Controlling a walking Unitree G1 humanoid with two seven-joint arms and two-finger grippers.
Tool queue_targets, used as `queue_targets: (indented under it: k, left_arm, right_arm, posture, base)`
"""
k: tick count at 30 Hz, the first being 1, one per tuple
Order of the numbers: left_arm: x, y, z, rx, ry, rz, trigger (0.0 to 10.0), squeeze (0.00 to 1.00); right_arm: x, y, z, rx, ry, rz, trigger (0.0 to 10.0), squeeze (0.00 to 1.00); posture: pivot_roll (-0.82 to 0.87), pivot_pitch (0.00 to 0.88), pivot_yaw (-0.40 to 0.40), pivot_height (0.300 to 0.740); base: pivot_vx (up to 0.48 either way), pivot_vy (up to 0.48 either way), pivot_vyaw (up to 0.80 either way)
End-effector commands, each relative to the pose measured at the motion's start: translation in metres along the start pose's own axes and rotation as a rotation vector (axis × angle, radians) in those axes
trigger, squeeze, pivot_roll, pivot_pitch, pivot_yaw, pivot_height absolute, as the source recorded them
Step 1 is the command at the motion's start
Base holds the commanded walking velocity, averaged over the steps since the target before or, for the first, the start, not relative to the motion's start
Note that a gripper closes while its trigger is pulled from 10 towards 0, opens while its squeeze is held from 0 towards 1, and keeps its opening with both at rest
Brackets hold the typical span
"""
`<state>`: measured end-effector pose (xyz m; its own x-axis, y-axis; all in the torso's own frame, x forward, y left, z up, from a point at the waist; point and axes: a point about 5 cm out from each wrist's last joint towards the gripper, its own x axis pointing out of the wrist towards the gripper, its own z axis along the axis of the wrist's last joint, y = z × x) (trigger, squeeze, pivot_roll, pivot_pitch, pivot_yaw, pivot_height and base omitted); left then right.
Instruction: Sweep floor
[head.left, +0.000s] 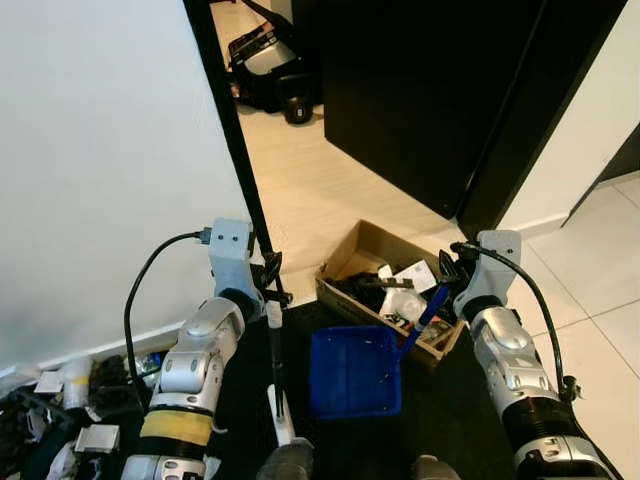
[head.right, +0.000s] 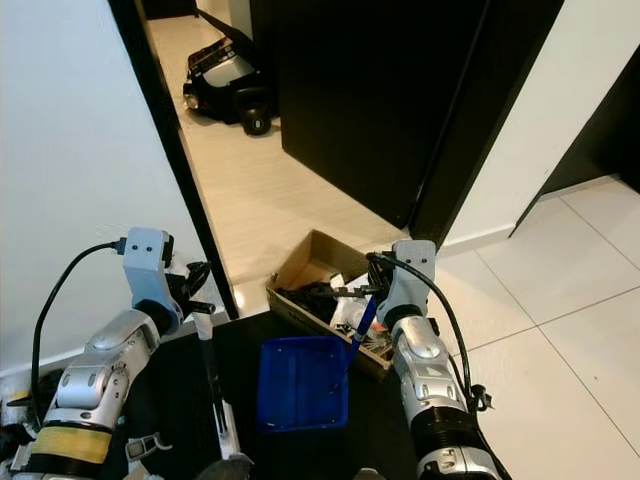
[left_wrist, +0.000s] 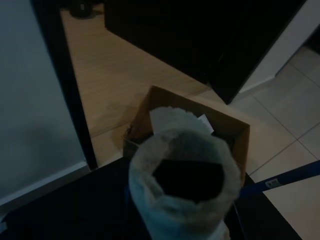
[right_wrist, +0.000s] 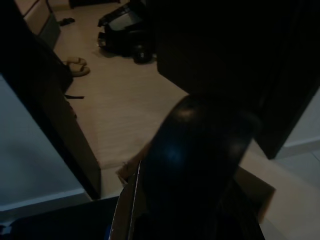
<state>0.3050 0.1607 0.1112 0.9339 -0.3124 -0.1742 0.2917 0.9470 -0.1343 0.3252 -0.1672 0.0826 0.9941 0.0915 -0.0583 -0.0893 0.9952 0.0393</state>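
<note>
From where I stand, much is hard to read: the clutter (head.left: 60, 400) along the white wall (head.left: 100, 150) at the left is cut off, and both wrist views are dim. The left tool (head.left: 270, 275) is closed round the top of a broom handle (head.left: 276, 370), whose white shaft runs down over the black mat (head.left: 450, 400); its brush end is hidden at the bottom edge. The blue dustpan (head.left: 352, 372) sits on the mat just beside an open cardboard box (head.left: 385, 285) of jumbled odds and ends. The right tool (head.left: 445, 272) grips the dustpan's blue handle (head.left: 428, 310). A dark door (head.left: 420, 100) stands beyond.
</note>
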Motion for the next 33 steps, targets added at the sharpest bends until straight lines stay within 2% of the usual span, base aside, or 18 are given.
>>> queue_targets:
  k: [1, 12, 33]
  left_arm:
    - [0.0003, -0.0003, 0.0041, 0.018, -0.018, 0.007, 10.0, 0.00]
    - [0.0000, -0.0004, 0.0051, 0.021, -0.021, 0.011, 10.0, 0.00]
    - [0.0001, 0.0004, 0.0046, 0.027, -0.017, 0.012, 10.0, 0.00]
  right_arm:
    - [0.0018, 0.0016, 0.0051, 0.006, -0.034, 0.008, 10.0, 0.00]
    - [0.0020, 0.0014, 0.0040, 0.006, -0.032, 0.010, 10.0, 0.00]
    - [0.0018, 0.0013, 0.0012, 0.008, -0.027, 0.007, 10.0, 0.00]
  posture:
    - [0.14, 0.080, 0.017, 0.740]
    - [0.14, 0.083, 0.016, 0.740]
    - [0.14, 0.089, 0.020, 0.740]
  base:
    - [0.000, 0.304, 0.00]
    - [0.000, 0.304, 0.00]
    - [0.000, 0.000, 0.00]
